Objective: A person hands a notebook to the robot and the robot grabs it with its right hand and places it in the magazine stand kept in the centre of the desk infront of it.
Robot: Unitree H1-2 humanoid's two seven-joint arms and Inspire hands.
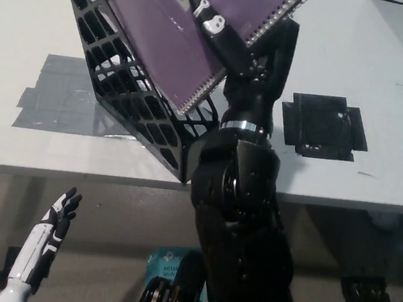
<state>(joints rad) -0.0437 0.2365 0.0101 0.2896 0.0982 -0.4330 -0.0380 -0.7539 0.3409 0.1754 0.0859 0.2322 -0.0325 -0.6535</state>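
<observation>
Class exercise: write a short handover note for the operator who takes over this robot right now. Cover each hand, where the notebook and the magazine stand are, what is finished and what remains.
Right hand: shut on the purple notebook, holding it tilted, its lower part inside the black magazine stand.
Left hand: open, resting low at the left, below the desk edge, holding nothing.
Done: notebook grasped and brought to the stand.
Left: seat the notebook fully in the stand, release it, withdraw the right hand.
</observation>
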